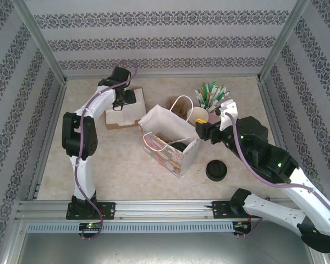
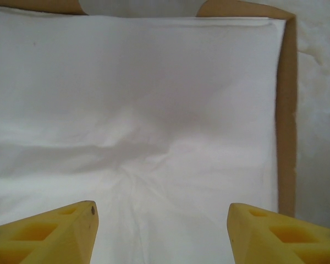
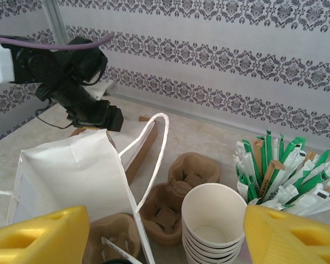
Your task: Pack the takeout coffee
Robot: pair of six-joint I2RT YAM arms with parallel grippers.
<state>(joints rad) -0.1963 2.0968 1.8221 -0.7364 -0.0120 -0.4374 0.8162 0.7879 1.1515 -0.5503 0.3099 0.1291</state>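
Note:
The white paper bag stands open mid-table, a brown cup carrier in its bottom. A round black lid shows inside it, which looks like the takeout coffee's; the cup below is hidden. My right gripper hovers open at the bag's right rim, nothing between its yellow fingers. My left gripper is open over the white napkins in a cardboard box, holding nothing.
A stack of lidless cream cups stands right of the bag, beside loose brown carriers and a holder of green and white packets. A squat black stack of lids sits front right. Patterned walls enclose the table.

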